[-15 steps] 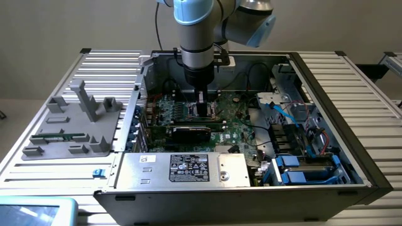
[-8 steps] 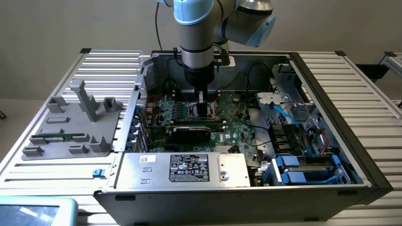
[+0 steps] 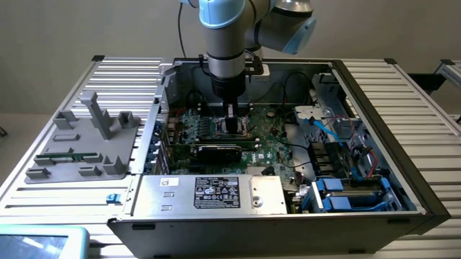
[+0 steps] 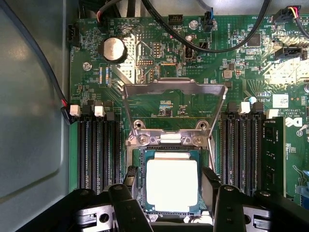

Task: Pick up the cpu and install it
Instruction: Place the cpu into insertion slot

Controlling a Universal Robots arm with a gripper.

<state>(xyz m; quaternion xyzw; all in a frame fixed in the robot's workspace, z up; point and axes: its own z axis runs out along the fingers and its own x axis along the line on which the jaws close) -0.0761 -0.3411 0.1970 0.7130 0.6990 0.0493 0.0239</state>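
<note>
The cpu, a silvery square with a thin green-tan rim, lies flat in the dark socket on the green motherboard. The socket's metal load frame stands swung up and open beyond it. My gripper hangs right over the chip, its black fingers standing apart on either side of the cpu with a small gap to its edges. In the exterior view the arm reaches straight down into the computer case, with the gripper low over the middle of the board.
Black memory slots flank the socket, with a fitted memory stick on one side. Cables cross the board above a coin battery. A grey fixture with a green memory stick lies at the exterior view's left. The power supply takes up the left and middle of the case front.
</note>
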